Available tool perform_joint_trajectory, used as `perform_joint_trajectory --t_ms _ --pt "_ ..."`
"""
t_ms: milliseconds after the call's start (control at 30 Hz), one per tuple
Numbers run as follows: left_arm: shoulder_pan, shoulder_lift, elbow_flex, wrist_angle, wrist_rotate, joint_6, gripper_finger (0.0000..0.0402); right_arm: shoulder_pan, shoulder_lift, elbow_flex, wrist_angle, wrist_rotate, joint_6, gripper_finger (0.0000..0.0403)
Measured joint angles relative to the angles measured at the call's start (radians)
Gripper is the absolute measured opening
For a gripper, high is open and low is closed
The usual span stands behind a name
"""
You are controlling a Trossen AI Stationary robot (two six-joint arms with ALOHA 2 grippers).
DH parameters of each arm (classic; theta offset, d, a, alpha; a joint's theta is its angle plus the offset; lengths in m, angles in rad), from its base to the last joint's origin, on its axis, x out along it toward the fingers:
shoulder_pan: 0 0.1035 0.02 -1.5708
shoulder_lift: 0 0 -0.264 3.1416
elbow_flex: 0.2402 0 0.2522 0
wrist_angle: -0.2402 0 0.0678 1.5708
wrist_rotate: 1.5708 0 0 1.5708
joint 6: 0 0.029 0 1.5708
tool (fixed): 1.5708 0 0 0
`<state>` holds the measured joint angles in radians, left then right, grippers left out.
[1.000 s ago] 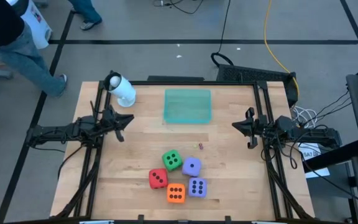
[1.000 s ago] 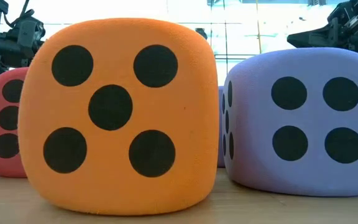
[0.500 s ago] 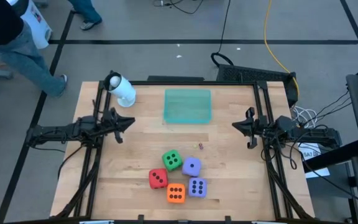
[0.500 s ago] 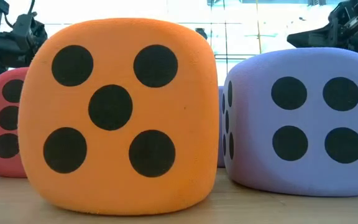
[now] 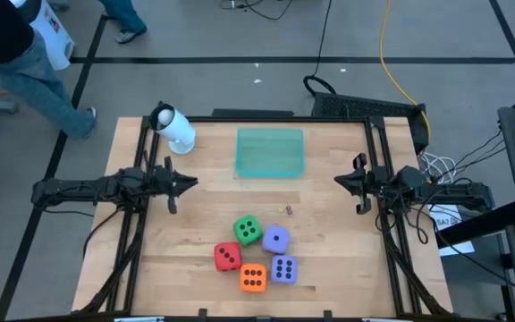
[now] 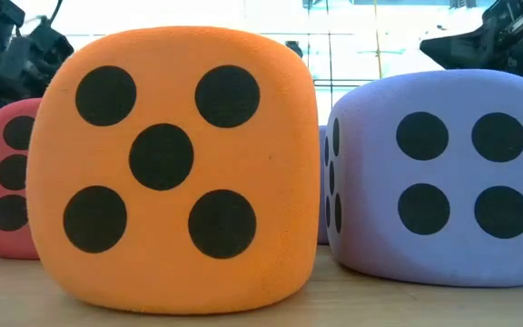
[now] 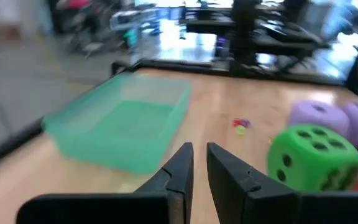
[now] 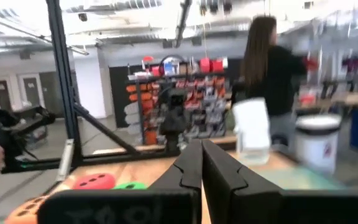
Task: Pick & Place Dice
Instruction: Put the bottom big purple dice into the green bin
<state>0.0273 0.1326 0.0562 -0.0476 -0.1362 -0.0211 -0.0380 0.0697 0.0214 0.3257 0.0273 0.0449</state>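
Left end effector (image 5: 189, 183) seemingly farther inboard.

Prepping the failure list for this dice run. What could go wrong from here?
1. The dice sit packed: the green die, red die, orange die and two purple dice look touching, so fingers closing on one may shove its neighbours.
2. The left gripper has a narrow gap between its fingers; it must open wide before reaching a die.
3. A small colourful object lies between the cluster and the teal tray and could get knocked.
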Motion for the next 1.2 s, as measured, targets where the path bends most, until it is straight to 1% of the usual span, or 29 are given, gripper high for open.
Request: perform_joint_trajectory --t_ms 67,133,200,400,767,833,933,1033,1100,1200 --pt "0.000 -0.001 0.002 0.005 0.035 0.058 0.0034 0.000 0.015 0.000 0.010 0.000 -0.067 0.0000" --pt "0.000 -0.001 0.002 0.004 0.033 0.068 0.0016 0.000 0.030 0.000 0.024 -0.002 -0.112 0.0000" --pt "0.001 0.000 0.014 0.004 0.023 0.069 0.0005 0.000 0.044 0.000 0.023 -0.004 -0.126 0.0000" --pt "0.002 -0.001 0.036 0.014 0.022 0.006 0.0020 0.000 0.083 0.000 0.021 -0.005 -0.043 0.0000" --pt "0.002 -0.001 0.037 0.026 0.022 -0.039 0.0021 0.000 0.192 0.000 0.023 -0.005 0.056 0.0000" --pt "0.002 -0.001 0.037 0.028 0.022 -0.041 0.0021 0.001 0.217 0.000 0.047 -0.003 0.095 0.0000" --pt "0.002 -0.001 0.037 0.043 0.022 -0.046 0.0021 0.037 0.277 0.019 0.097 0.007 0.089 0.0000" --pt "0.002 -0.001 0.037 0.051 0.022 -0.071 0.0021 0.108 0.366 0.074 0.066 0.089 0.054 0.0000" --pt "0.002 -0.001 0.037 0.051 0.022 -0.093 0.0021 0.170 0.442 0.137 0.045 0.161 0.029 0.0000" --pt "0.002 -0.001 0.037 0.048 0.023 -0.130 0.0021 0.265 0.557 0.222 0.043 0.298 0.000 0.0000"
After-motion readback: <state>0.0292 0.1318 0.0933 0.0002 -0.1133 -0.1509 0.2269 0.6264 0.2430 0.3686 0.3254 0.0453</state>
